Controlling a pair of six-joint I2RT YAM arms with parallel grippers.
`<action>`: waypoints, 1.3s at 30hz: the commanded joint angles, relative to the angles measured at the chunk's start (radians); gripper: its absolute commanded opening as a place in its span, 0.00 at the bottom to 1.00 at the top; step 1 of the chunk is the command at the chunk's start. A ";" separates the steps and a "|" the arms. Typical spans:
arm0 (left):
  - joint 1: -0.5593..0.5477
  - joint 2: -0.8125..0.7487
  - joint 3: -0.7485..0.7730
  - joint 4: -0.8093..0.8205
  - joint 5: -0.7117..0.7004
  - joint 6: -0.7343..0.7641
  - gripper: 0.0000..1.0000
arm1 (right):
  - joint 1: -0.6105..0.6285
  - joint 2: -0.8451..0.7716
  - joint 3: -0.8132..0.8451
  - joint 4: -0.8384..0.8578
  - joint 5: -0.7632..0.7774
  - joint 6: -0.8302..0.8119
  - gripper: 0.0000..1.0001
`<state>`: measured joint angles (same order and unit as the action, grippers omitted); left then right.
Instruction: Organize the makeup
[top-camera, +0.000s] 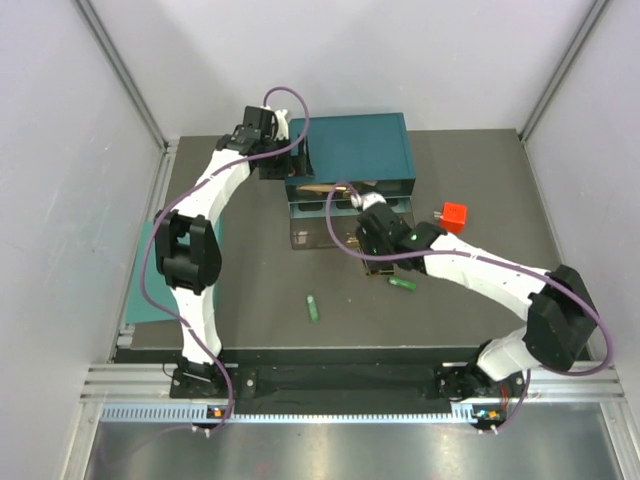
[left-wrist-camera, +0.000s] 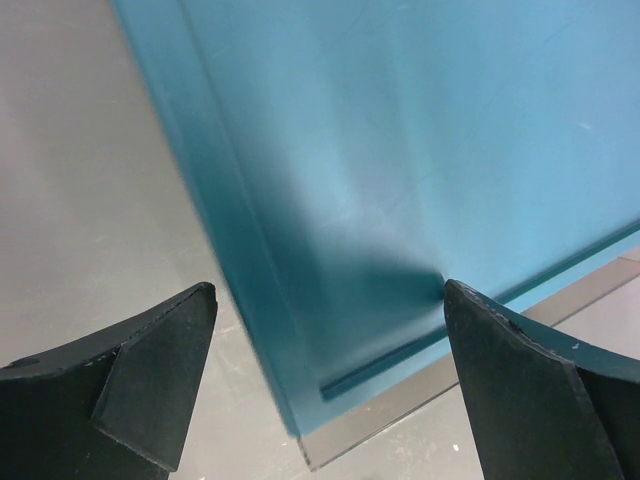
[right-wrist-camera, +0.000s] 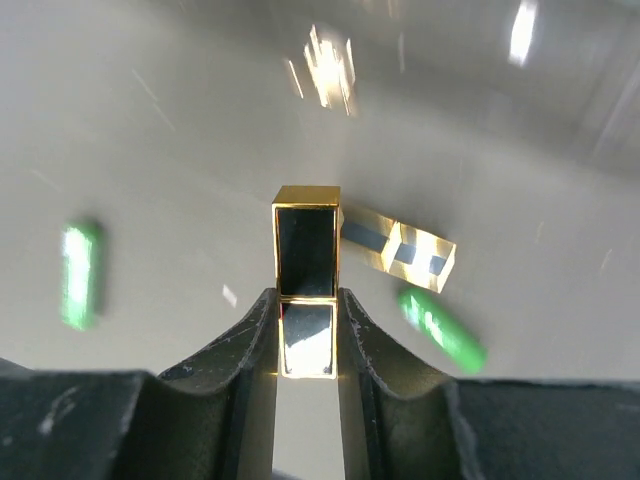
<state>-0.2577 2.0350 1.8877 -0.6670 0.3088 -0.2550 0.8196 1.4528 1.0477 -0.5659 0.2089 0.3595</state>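
Mid-frame in the right wrist view the right gripper (right-wrist-camera: 306, 298) pinches a black-and-gold case (right-wrist-camera: 306, 245) by its near end — best gripped firmly and carried slowly to the teal organizer (top-camera: 350, 148) at upper centre overhead, where the left gripper (left-wrist-camera: 327, 292) hovers spread.

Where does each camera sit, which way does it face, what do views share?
Top external: above and behind the robot, looking down on the table; left arm and right arm show.
Left wrist: on the left arm, facing the teal box close up; open left gripper in front.
Right wrist: on the right arm, looking down at the table; right gripper shut on a black-and-gold case.
Shared: teal box in top and left wrist; green sticks in top and right wrist.
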 joint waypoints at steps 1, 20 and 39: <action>0.003 -0.131 -0.039 -0.014 -0.096 0.040 0.99 | -0.011 -0.022 0.201 0.032 0.049 -0.060 0.02; 0.018 -0.556 -0.501 -0.296 -0.392 -0.250 0.92 | -0.221 0.371 0.431 0.150 -0.077 -0.209 0.02; 0.026 -0.587 -0.985 -0.350 -0.336 -0.506 0.93 | -0.358 0.558 0.535 0.143 -0.233 -0.169 0.07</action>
<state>-0.2359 1.4685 0.9665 -0.9928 -0.0330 -0.6769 0.5034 1.9633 1.5307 -0.4549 0.0463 0.1658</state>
